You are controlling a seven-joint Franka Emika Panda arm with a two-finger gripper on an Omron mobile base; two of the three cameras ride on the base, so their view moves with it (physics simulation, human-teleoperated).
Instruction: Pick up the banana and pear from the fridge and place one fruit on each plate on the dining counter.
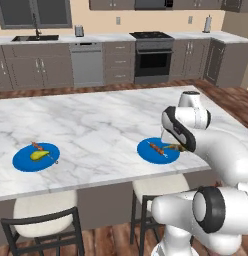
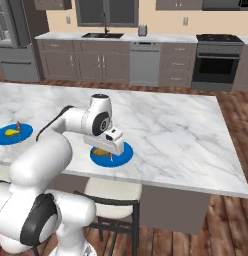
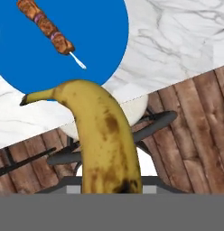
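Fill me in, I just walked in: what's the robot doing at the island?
The arm is holding the banana in its tool, shut on it, above the near blue plate on the marble counter. That plate already carries a small skewer. The far plate holds the pear beside its own skewer. So one fruit is delivered, and the banana is not yet set down.

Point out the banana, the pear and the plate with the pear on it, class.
banana (image 3: pixel 105 135): hand view, middle of its spotted yellow body.
pear (image 1: pixel 37 155): left base view, its rounded yellow-green body.
left plate (image 1: pixel 23 162): left base view, bare blue surface beside the pear.
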